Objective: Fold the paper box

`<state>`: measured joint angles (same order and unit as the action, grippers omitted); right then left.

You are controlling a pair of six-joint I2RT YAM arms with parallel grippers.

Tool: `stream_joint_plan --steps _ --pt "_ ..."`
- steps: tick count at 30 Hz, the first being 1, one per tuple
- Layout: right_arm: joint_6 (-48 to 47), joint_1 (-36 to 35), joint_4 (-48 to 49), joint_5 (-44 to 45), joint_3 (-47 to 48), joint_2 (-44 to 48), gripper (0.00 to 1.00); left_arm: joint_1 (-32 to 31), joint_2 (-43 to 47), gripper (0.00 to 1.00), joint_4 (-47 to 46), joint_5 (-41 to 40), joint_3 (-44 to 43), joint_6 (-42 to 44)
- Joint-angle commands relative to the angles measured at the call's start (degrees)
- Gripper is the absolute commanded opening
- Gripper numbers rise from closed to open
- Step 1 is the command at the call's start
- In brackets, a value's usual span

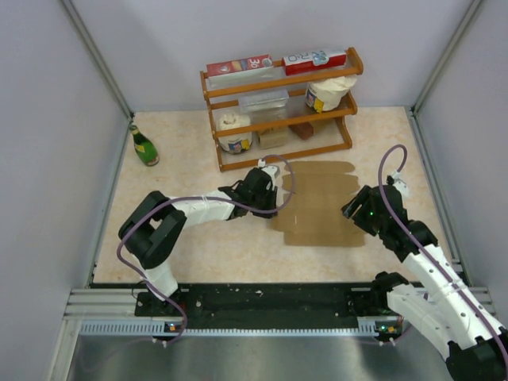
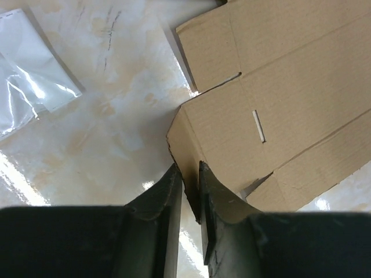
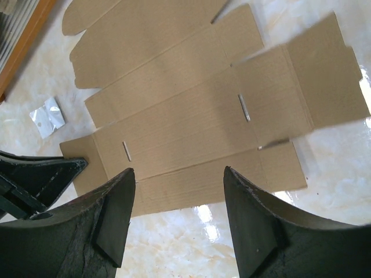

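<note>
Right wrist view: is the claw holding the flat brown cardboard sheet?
No, the right claw is open above the flat brown cardboard sheet, spread wide and gripping nothing.

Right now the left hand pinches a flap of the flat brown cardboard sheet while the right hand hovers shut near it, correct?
No: the right hand hovers open, per the right wrist view. The left hand does pinch the flat brown cardboard sheet.

Held the white-and-black left arm (image 1: 198, 208) stretched rightward from its near-left base, elbow bent, forearm low. Held the black two-finger left gripper (image 2: 188, 168) with jaws nearly together, a flap edge of the plain brown cardboard paper box (image 2: 290, 87) in the narrow gap; grip uncertain. Held the white-and-black right arm (image 1: 429, 270) leaning far-left from the near-right base, black two-finger right gripper (image 3: 178, 171) above the box, jaws spread wide.
</note>
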<state>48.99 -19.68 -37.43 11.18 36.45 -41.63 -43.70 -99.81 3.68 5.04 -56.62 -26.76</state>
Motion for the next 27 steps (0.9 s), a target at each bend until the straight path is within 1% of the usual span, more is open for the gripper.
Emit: stream_joint_plan --steps 1,5,6,12,14,20,23,27 --pt "-1.44 0.87 0.69 0.16 2.14 1.02 0.62 -0.51 -0.74 0.19 0.53 0.06 -3.14 1.98" --pt "-2.58 1.14 0.52 0.60 3.19 1.63 0.62 -0.59 -0.12 0.02 2.29 -0.11 -4.55 4.34" --pt "-2.85 1.31 0.34 0.68 3.45 1.81 0.62 -0.59 0.14 0.00 2.90 -0.29 -5.16 5.48" --pt "-5.04 1.40 -0.80 1.65 5.65 2.16 0.62 -0.59 -0.47 0.00 12.12 -3.98 -14.55 17.16" --pt "-5.75 1.40 -0.98 1.74 6.09 2.43 0.62 -0.59 -1.35 0.00 14.32 -6.25 -17.98 21.73" --pt "-7.94 1.40 -1.77 1.83 7.14 3.22 0.62 -0.68 -5.65 0.00 20.57 -8.99 -29.14 34.84" --pt "-8.65 1.40 -2.38 2.35 7.67 4.18 0.62 -0.59 -7.94 0.00 22.07 -8.73 -32.40 41.33" --pt "-9.62 1.40 -3.08 2.79 8.29 5.15 0.62 -0.59 -11.36 0.00 25.83 -5.66 -36.70 50.03"
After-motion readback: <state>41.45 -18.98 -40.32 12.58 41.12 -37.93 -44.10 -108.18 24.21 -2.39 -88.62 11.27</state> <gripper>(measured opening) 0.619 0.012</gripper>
